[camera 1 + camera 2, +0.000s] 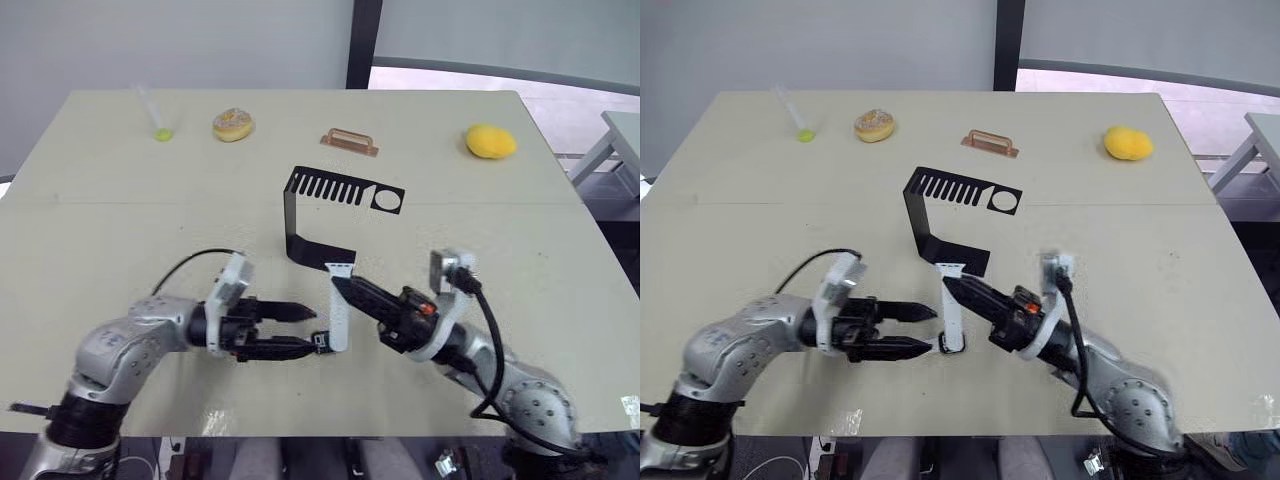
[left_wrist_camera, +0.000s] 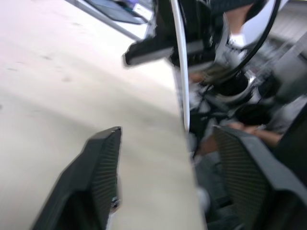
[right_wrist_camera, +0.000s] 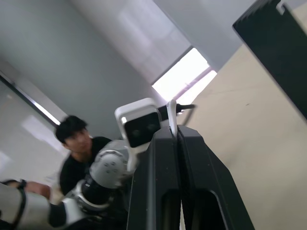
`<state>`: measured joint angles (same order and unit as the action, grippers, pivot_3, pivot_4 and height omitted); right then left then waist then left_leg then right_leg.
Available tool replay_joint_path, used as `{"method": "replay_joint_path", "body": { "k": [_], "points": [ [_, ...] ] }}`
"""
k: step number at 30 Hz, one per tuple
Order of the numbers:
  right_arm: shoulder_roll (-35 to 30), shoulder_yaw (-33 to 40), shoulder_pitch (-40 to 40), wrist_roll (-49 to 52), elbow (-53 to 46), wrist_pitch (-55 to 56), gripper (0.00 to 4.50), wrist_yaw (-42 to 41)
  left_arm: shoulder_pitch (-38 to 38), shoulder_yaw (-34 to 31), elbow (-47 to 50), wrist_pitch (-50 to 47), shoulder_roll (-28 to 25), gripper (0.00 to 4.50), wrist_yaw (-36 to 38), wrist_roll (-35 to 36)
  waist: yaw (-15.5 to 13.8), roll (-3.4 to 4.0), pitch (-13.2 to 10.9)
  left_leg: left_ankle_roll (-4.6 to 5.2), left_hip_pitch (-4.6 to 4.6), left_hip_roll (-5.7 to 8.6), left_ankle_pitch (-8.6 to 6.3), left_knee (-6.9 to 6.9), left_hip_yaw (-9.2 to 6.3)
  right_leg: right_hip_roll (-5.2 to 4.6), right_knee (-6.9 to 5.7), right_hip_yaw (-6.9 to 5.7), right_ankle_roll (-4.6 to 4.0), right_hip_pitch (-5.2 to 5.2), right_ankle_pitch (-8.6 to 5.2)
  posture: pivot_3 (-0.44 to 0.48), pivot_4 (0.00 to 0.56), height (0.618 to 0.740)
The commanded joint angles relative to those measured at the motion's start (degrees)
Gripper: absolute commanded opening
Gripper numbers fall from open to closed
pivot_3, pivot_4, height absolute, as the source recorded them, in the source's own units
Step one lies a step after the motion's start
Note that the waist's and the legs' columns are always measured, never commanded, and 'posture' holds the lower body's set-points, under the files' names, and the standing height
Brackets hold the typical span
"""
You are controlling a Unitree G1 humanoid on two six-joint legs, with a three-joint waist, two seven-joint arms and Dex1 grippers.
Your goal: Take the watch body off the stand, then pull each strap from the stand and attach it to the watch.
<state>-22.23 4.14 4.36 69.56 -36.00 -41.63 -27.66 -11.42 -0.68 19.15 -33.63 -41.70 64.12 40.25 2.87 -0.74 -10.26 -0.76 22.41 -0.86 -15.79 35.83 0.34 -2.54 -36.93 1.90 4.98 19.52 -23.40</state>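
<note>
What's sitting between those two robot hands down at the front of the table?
A white strap stands between them in the left eye view. The right end effector pinches it near its top; the left end effector is open at its lower end, where a small dark piece sits.

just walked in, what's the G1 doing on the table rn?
Mid watch assembly. The right gripper is shut on a white strap, just in front of the black stand. The left gripper has its jaws open at the strap's lower end, where a small dark piece, likely the watch body, sits by its lower fingertip. It has yet to join this strap to the watch. A lemon, a doughnut and a copper handle lie at the far edge.
</note>
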Motion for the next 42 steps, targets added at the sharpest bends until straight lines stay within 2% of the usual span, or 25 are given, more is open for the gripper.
{"method": "replay_joint_path", "body": {
  "k": [1, 5, 9, 11, 16, 20, 22, 25, 29, 32, 35, 42],
  "points": [
    [-8.44, 3.77, -2.86, -12.22, -3.95, 7.16, 0.0, -8.29, 3.4, -6.88, -3.57, 16.43, -2.54, 4.44, 4.37, -7.32, -0.3, 0.02, -0.01, 0.01, 0.0, 0.01, -0.01, -0.02, 0.02, -0.03, 0.06, 0.01, 0.0, -0.01, 0.0, 0.0, 0.15, 0.74],
    [-14.71, 8.92, -8.72, -27.28, -0.33, 21.2, 0.0, -15.97, 7.87, -12.87, -7.86, 27.05, -4.79, 4.44, 5.63, -12.11, -1.11, 0.01, -0.01, 0.05, 0.0, 0.02, -0.03, -0.23, 0.06, -0.04, 0.31, 0.0, -0.01, -0.01, 0.0, 0.0, 0.15, 0.74],
    [-16.82, 16.05, -13.45, -31.33, 4.85, 28.63, 0.0, -20.84, 13.67, -17.23, -15.41, 37.78, -9.27, 4.44, 7.29, -18.74, -1.12, 0.01, 0.0, 0.1, 0.0, 0.01, -0.06, -0.36, 0.11, -0.04, 0.51, 0.01, 0.0, -0.04, 0.0, 0.0, 0.15, 0.74],
    [-17.46, 17.93, -14.84, -32.07, 6.89, 30.49, 0.0, -23.02, 14.09, -18.12, -16.43, 38.3, -8.89, 4.44, 5.8, -18.42, -1.15, 0.0, -0.01, 0.13, -0.01, 0.01, -0.07, -0.35, 0.16, -0.04, 0.49, 0.02, 0.0, -0.04, 0.0, 0.0, 0.15, 0.74],
    [-19.71, 19.14, -15.98, -34.17, 10.54, 34.24, 0.0, -28.2, 15.29, -15.22, -10.23, 35.44, -7.6, 4.44, 5.37, -16.38, -1.21, -0.02, -0.02, 0.2, -0.04, 0.01, -0.08, -0.25, 0.13, -0.1, 0.34, 0.0, 0.02, -0.13, 0.02, 0.0, 0.15, 0.74],
    [-19.63, 16.23, -13.51, -34.43, 9.88, 33.89, 0.0, -28.17, 12.0, -8.49, -2.32, 29.16, -4.75, 4.44, 1.57, -16.01, -1.15, 0.0, -0.02, 0.2, -0.12, 0.01, -0.07, -0.19, 0.14, -0.1, 0.14, 0.02, 0.02, -0.15, 0.02, 0.0, 0.15, 0.74],
    [-18.71, 13.97, -12.41, -34.17, 8.31, 32.59, 0.0, -27.12, 9.89, -2.41, 0.92, 27.3, -2.43, 4.44, -2.04, -20.93, -1.14, 0.0, -0.02, 0.19, -0.11, 0.01, -0.06, -0.16, 0.13, -0.07, 0.08, 0.02, 0.02, -0.14, 0.02, 0.0, 0.15, 0.74],
    [-18.15, 12.43, -11.9, -33.81, 6.83, 31.54, 0.0, -26.42, 8.96, 3.64, 5.26, 20.92, -0.15, 4.44, -6.45, -23.49, -0.99, 0.0, -0.02, 0.18, -0.09, 0.01, -0.06, -0.12, 0.17, 0.02, 0.05, 0.08, 0.04, -0.11, 0.03, 0.0, 0.15, 0.74],
    [-17.14, 9.28, -10.87, -33.31, 4.61, 29.03, 0.0, -25.06, 3.66, 14.47, 5.01, 14.53, 4.17, 4.44, -11.16, -31.07, -1.31, -0.01, -0.03, 0.17, -0.04, -0.01, -0.05, 0.18, 0.16, 0.1, -0.06, 0.1, 0.05, -0.14, 0.03, 0.0, 0.15, 0.74],
    [-16.71, 8.25, -10.31, -33.23, 3.62, 27.77, 0.0, -24.06, 1.01, 17.58, 3.79, 11.29, 6.6, 4.44, -13.21, -32.81, -1.31, -0.03, -0.04, 0.17, -0.04, 0.0, -0.05, 0.25, 0.15, 0.1, -0.09, 0.1, 0.07, -0.17, 0.04, 0.0, 0.15, 0.74],
    [-16.62, 7.63, -10.44, -33.26, 2.87, 26.99, 0.0, -23.83, -0.23, 20.03, 2.32, 11.13, 6.91, 4.44, -12.51, -34.27, -1.17, -0.02, -0.03, 0.17, -0.04, 0.0, -0.05, 0.22, 0.14, 0.12, -0.08, 0.09, 0.07, -0.16, 0.04, 0.0, 0.15, 0.74],
    [-16.05, 7.4, -11.25, -33.58, 2.02, 26.59, 0.0, -23.09, -1.96, 21.51, 0.09, 10.02, 7.14, 4.44, -12.76, -35.62, -1.34, -0.03, -0.03, 0.14, -0.07, -0.02, -0.03, 0.28, 0.15, 0.12, -0.1, 0.1, 0.07, -0.2, 0.04, 0.0, 0.15, 0.74]
  ]
}}
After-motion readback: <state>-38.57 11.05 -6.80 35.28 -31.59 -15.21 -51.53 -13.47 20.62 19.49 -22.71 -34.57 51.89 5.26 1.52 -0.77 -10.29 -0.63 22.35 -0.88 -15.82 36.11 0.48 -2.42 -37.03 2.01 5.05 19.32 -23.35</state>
